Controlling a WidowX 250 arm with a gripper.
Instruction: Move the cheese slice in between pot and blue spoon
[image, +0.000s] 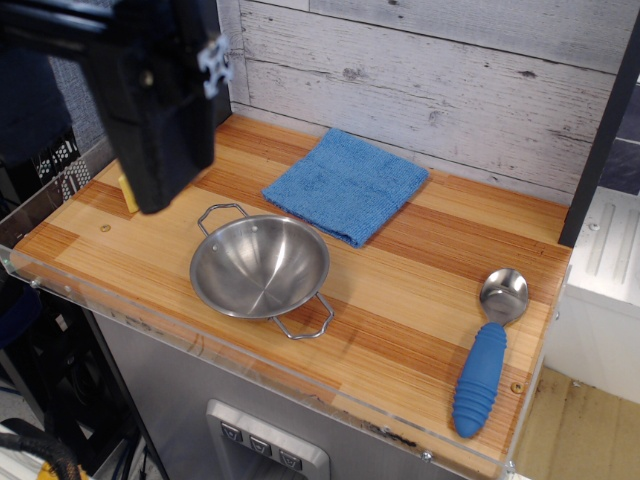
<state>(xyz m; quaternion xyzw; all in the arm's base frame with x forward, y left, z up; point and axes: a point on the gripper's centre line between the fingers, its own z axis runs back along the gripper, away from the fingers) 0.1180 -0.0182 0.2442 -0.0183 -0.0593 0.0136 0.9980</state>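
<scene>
The gripper (160, 150) is a dark, blurred block hanging left of the pot (260, 266) and close to the camera; its fingertips cannot be made out, so whether it is spread or clenched cannot be told, but it is high over the table and touches nothing. Only a thin yellow edge of the cheese slice (127, 194) shows at the gripper's left side, left of the pot on the tabletop (400, 300); its pointing and long axis are hidden. The blue spoon (488, 353) lies well right of the pot, scoop toward the back wall, handle toward the front edge. A blue cloth (345, 185) lies just behind the pot.
</scene>
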